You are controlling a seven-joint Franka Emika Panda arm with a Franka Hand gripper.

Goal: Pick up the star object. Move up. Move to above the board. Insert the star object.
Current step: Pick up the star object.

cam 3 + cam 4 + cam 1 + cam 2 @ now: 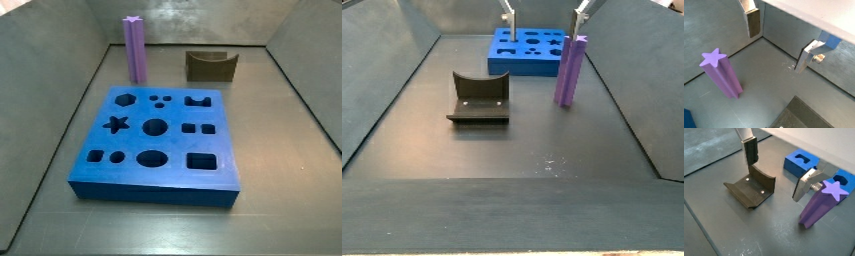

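Note:
The star object (135, 48) is a tall purple prism that stands upright on the floor, just beyond the board's far left corner. It also shows in a side view (571, 70) and in both wrist views (721, 72) (821, 203). The board (154, 140) is a thick blue slab with dark cut-outs, lying flat (529, 50) (801, 164). My gripper (545, 14) hangs open and empty, high up over the area between the star object and the fixture. Its fingers (753, 22) (806, 183) are wide apart with nothing between them. The star object stands off to one side of the gripper (779, 42) (777, 168).
The dark fixture (210, 66) stands on the floor beyond the board's far right corner, beside the star object (478, 98) (751, 188). Grey walls enclose the floor on all sides (80, 90).

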